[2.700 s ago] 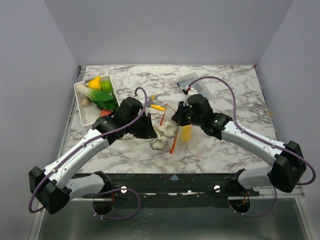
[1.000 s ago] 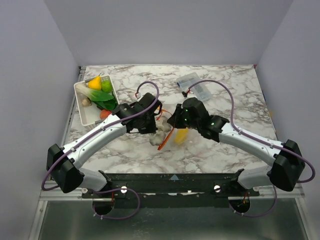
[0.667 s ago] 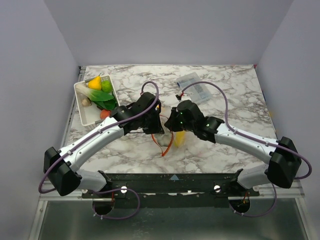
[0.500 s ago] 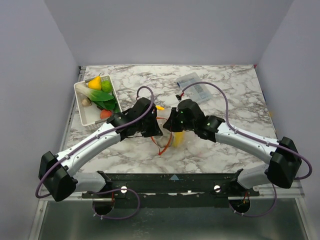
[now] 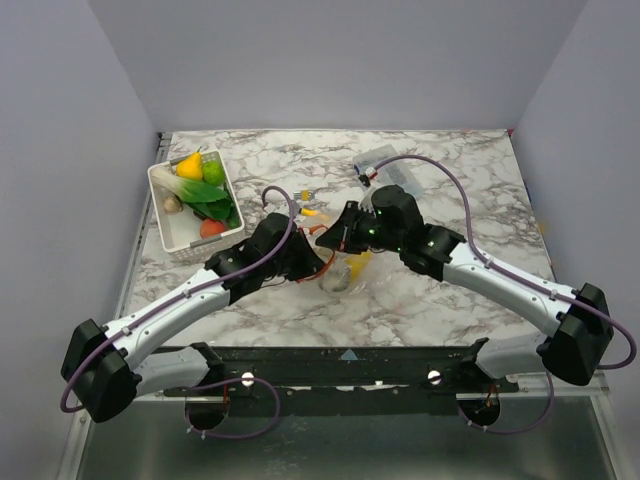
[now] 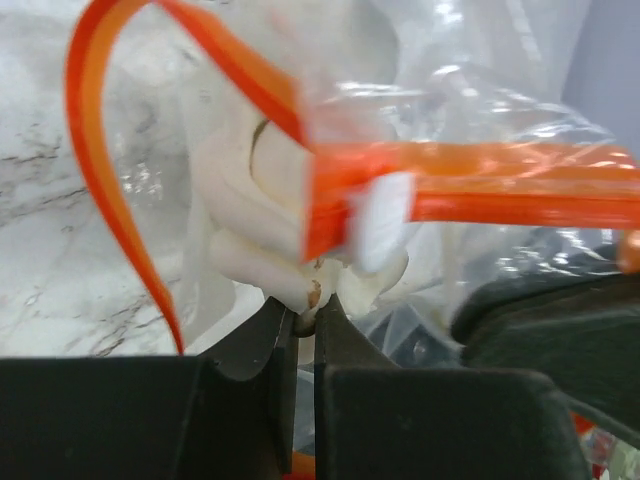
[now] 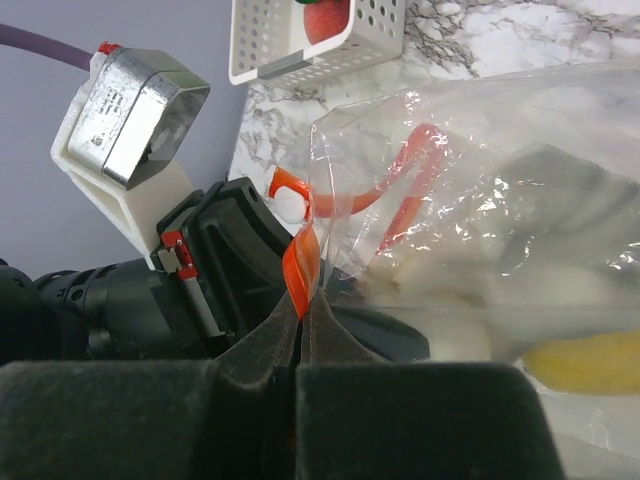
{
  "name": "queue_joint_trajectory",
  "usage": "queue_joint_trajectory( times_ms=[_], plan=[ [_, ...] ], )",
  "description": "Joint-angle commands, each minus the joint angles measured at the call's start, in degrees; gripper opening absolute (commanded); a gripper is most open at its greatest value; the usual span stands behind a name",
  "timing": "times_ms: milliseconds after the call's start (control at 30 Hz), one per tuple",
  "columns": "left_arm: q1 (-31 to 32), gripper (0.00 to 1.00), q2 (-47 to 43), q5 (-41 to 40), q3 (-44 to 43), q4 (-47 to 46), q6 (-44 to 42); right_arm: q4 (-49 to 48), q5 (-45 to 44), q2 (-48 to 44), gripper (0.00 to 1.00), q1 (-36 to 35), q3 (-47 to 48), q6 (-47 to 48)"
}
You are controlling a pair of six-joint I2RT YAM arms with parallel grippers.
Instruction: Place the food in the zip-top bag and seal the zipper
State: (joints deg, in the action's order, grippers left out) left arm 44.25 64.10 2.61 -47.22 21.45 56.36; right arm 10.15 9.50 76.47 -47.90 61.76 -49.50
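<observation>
- The left gripper (image 6: 303, 316) is almost fully closed. Only a thin slit shows between its fingers, and they pinch the stem of a white food piece (image 6: 240, 220) inside the bag.
- In the left wrist view the zipper (image 6: 500, 195) runs level across the frame above that gripper. It then bends into a tall loop on the left, and a small white tab sits at the bend.
- The right gripper (image 7: 303, 308) is closed tight on the zipper (image 7: 300, 262), which rises as a short orange tongue straight out from between the finger pads.
- From the right wrist the bag (image 7: 480, 180) spreads to the right of the fingers. It holds pale white shapes, with a yellow food piece (image 7: 590, 362) low near the frame's right edge.
- From above, the bag (image 5: 340, 272) sits on the marble table (image 5: 450, 190) between the two grippers. The left gripper (image 5: 308, 262) is at its left side and the right gripper (image 5: 345, 235) at its far upper edge, both touching it.
- A white basket (image 5: 172, 232) stands well to the left at the table's edge. It holds a yellow pear (image 5: 190, 165), a green lime (image 5: 213, 172), leafy greens and a red piece (image 5: 211, 228).
- A small clear box (image 5: 385, 163) lies beyond the right arm, apart from the bag.
</observation>
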Motion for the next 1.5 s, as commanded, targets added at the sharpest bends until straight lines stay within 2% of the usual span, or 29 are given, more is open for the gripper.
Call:
queue_joint_trajectory(
  times_ms=[0, 33, 67, 200, 267, 333, 400, 500, 667, 767, 1033, 1167, 1267, 1300, 1367, 1467],
  plan=[
    [0.0, 0.00, 1.3, 8.6, -3.9, -4.9, -5.2, -4.7, 2.7, 0.5, 0.01, 0.0, -1.1, 1.1],
    [0.0, 0.01, 1.4, 9.5, -4.1, -4.9, -6.0, -4.4, 2.5, 0.9, 0.01, 0.0, -1.0, 1.8],
    [0.0, 0.07, 1.2, 10.1, -4.1, -5.1, -6.6, -3.8, 2.2, 1.2, 0.01, 0.0, -1.0, 1.9],
    [0.1, 0.46, -1.3, 10.5, -4.5, -2.5, -10.1, -2.0, -0.5, 0.8, 0.01, 0.0, -1.8, 3.2],
    [0.1, 0.60, -3.4, 9.8, -4.7, 0.0, -11.9, -1.6, -0.9, 0.1, 0.00, 0.5, -2.5, 3.5],
    [-0.1, 0.68, -5.8, 8.0, -4.6, 2.5, -13.0, -1.6, 0.6, -0.3, 0.01, 1.5, -3.0, 3.1],
    [-0.6, 0.70, -8.0, 7.1, -4.3, 4.7, -13.6, -1.6, 1.8, -0.4, 0.01, 2.1, -3.4, 3.0],
    [-1.3, 0.70, -11.4, 5.1, -2.8, 6.2, -13.9, -1.8, 2.9, -0.6, 0.00, 2.6, -3.5, 2.8],
    [-1.8, 0.62, -16.3, -1.3, -0.5, 9.9, -12.0, -1.6, 3.2, -1.4, 0.00, 3.2, -3.2, 2.6],
    [-1.9, 0.64, -17.7, -2.1, 2.3, 10.0, -8.7, -1.2, 3.6, -1.5, 0.01, 3.5, -2.4, 2.7],
    [-2.0, 0.72, -15.5, -9.1, 7.1, 10.2, 1.8, -0.1, 2.6, -2.8, 0.01, 3.6, -1.5, 3.3],
    [-2.1, 0.71, -11.8, -6.2, 8.0, 4.7, 3.1, 0.1, 2.4, -3.4, 0.01, 3.6, -1.5, 3.2],
    [-2.1, 0.62, -8.4, -4.7, 6.4, 1.5, 1.7, 0.6, 1.8, -3.6, 0.01, 3.6, -1.7, 3.3],
    [-2.0, 0.56, -7.0, -4.3, 5.2, 1.2, 0.6, 0.8, 1.5, -3.8, 0.01, 3.6, -1.8, 3.3],
    [-2.1, 0.37, -5.1, -4.6, 1.9, 2.4, -2.2, 1.0, 0.8, -4.3, 0.01, 3.6, -2.2, 3.8],
    [-2.0, 0.15, -4.2, -2.8, -1.8, 2.7, -6.5, 3.2, -2.8, -5.3, 0.01, 3.6, -2.0, 5.0]
  ],
)
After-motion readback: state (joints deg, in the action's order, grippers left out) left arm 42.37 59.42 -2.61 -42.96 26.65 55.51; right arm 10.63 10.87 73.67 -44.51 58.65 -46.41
